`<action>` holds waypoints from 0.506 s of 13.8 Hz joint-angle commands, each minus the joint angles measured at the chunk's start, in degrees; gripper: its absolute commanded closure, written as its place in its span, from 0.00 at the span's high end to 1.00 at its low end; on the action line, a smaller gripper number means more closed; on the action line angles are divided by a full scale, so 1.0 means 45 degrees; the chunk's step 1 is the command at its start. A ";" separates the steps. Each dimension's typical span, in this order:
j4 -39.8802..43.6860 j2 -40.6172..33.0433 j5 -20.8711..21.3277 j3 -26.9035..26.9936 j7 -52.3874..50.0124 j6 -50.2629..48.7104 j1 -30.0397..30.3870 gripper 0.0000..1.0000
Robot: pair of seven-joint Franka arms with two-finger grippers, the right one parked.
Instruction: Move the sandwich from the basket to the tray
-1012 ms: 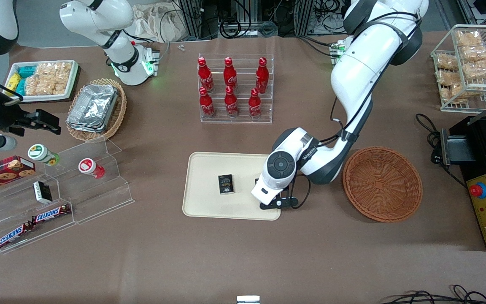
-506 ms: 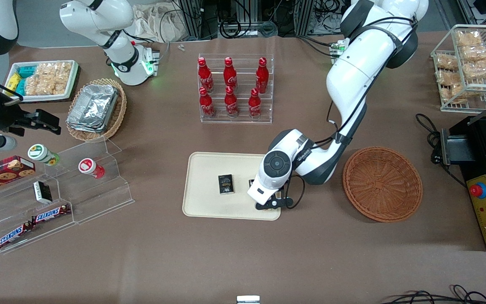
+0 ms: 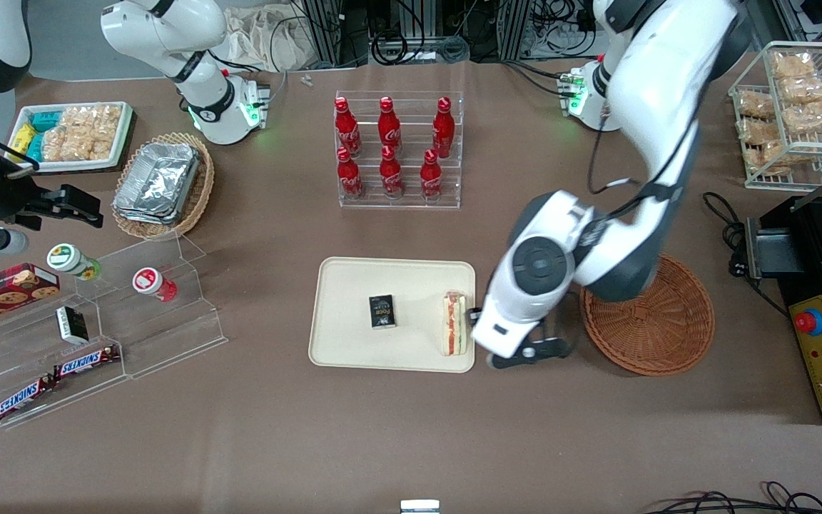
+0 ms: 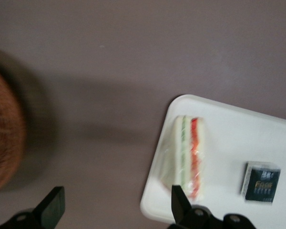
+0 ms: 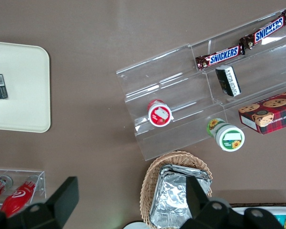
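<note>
A: Where do we have the sandwich?

B: We see it on the tray, at the tray's end nearest the basket. It lies close along that short rim, with the red, white and green layers facing up. Nothing is touching it.

A: And the gripper?

B: We place it over bare table, between the tray and the basket, just beside the tray's edge. In the wrist view the gripper has its jaws spread wide with nothing between them. One fingertip lines up near the sandwich and the tray corner; the other sits over brown tabletop toward the basket.

A: Anything in the basket?

B: We see only wicker in the part that shows. The arm covers its edge farthest from the front camera.

A: What else sits on the tray?

B: We see one small black box near the middle, well apart from the sandwich. The wrist view shows the same black box, lying flat.

A: Surroundings?

B: We have the rack of red bottles farther from the front camera than the tray. The clear stepped stand with Snickers bars sits toward the parked arm's end.
</note>
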 commanded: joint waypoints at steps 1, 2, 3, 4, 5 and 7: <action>-0.2138 -0.2425 -0.0704 -0.0109 0.1782 -0.0622 0.1321 0.99; -0.2899 -0.3284 -0.1248 -0.0149 0.2600 -0.0565 0.1910 1.00; -0.3526 -0.4008 -0.1524 -0.0130 0.3613 -0.0545 0.2341 1.00; -0.4190 -0.4673 -0.1546 -0.0129 0.4726 -0.0641 0.2983 1.00; -0.4873 -0.5375 -0.1566 -0.0071 0.5704 -0.0642 0.3338 1.00; -0.5775 -0.6452 -0.1644 0.0433 0.7191 -0.0603 0.3750 1.00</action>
